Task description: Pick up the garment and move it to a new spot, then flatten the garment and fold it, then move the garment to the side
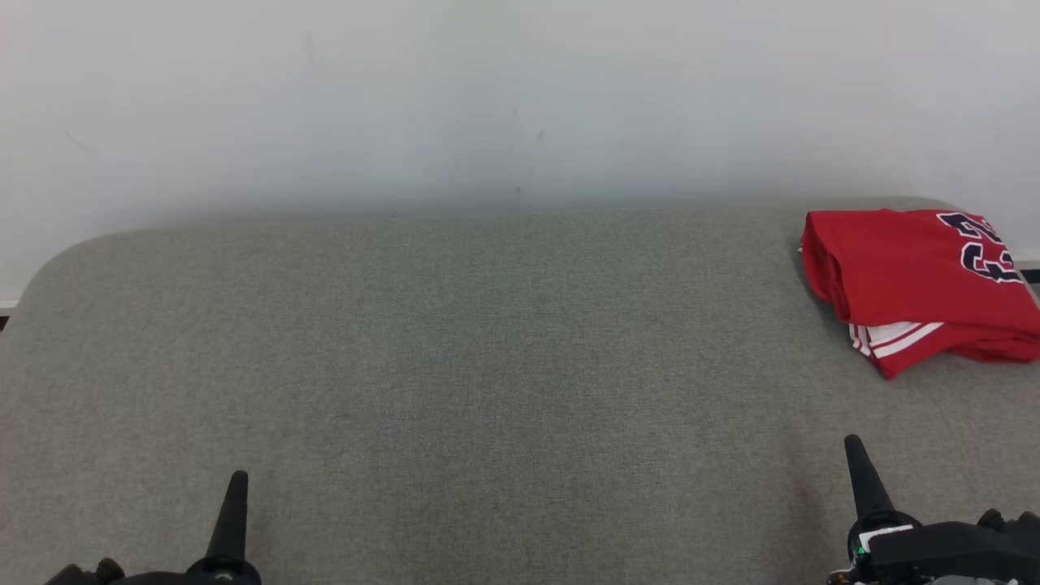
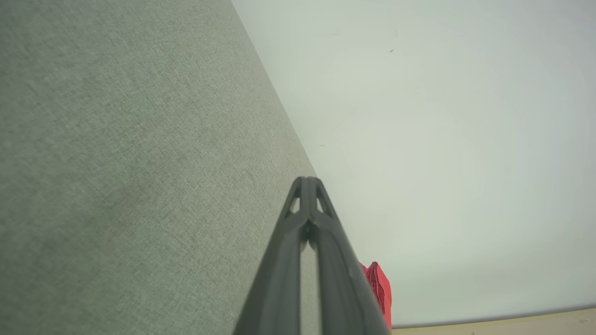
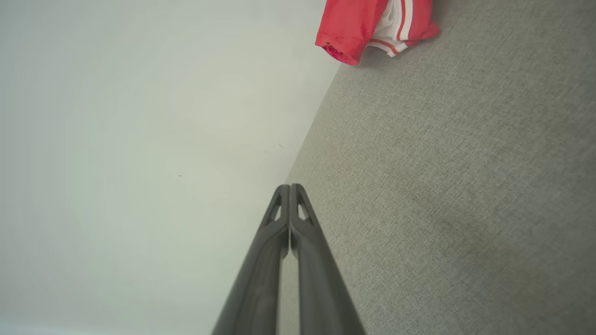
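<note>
Red garment (image 1: 918,284), folded with striped trim showing, at two o'clock on the grey bench (image 1: 487,366), by the far edge below the pale wall (image 1: 487,97). Left fingers (image 1: 231,520) at seven o'clock and right fingers (image 1: 865,479) at five o'clock, both pressed fully together, gripping nothing, well apart from the cloth. Looks like the closing set-aside, seemingly complete. Best practice here: hold low and clear, avoid brushing the stack, check the far edge for overhang.

Folded red garment (image 1: 910,280), dark numerals apparently, at table's far-right corner
</note>
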You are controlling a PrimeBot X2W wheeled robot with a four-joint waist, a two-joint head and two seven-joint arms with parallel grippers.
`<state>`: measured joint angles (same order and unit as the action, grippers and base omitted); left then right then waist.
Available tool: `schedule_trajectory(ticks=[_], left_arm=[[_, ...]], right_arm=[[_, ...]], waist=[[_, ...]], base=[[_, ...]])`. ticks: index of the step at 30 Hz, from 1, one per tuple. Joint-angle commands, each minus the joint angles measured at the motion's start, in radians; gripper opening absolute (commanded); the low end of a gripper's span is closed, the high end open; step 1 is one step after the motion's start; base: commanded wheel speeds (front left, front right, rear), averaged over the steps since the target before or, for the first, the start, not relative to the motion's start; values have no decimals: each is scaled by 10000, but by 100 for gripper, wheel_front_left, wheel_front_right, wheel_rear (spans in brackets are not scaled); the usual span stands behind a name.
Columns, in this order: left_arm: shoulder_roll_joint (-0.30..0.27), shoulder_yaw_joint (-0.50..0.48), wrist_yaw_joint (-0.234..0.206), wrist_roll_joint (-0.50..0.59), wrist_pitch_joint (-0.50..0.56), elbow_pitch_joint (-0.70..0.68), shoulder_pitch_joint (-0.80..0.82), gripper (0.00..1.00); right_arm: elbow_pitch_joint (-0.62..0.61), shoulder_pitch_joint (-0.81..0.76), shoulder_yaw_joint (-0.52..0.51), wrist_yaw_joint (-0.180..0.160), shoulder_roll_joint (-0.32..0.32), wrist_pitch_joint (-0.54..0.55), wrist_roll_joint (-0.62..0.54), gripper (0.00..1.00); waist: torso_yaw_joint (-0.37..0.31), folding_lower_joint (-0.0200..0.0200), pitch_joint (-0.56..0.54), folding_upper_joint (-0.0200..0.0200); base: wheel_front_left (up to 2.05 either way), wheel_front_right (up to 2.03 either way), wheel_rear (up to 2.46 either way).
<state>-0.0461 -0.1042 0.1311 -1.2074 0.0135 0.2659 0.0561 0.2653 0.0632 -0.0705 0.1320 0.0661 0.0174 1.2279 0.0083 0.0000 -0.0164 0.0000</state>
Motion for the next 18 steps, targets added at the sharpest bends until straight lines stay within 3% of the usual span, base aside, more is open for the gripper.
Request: schedule_trajectory(ticks=[1,18], left_arm=[[-50,-31,-1,-288,68,-106,234,0],[-56,-66,-3,-1734,432,-158,369,0]], right_arm=[[-113,170,-54,-15,-18,46,256,0],[-152,289,-209,-18,-77,413,1628,0]], waist=[[-2,0,5,0],[-29,0,69,0]], base=[[0,0,0],[0,0,0]])
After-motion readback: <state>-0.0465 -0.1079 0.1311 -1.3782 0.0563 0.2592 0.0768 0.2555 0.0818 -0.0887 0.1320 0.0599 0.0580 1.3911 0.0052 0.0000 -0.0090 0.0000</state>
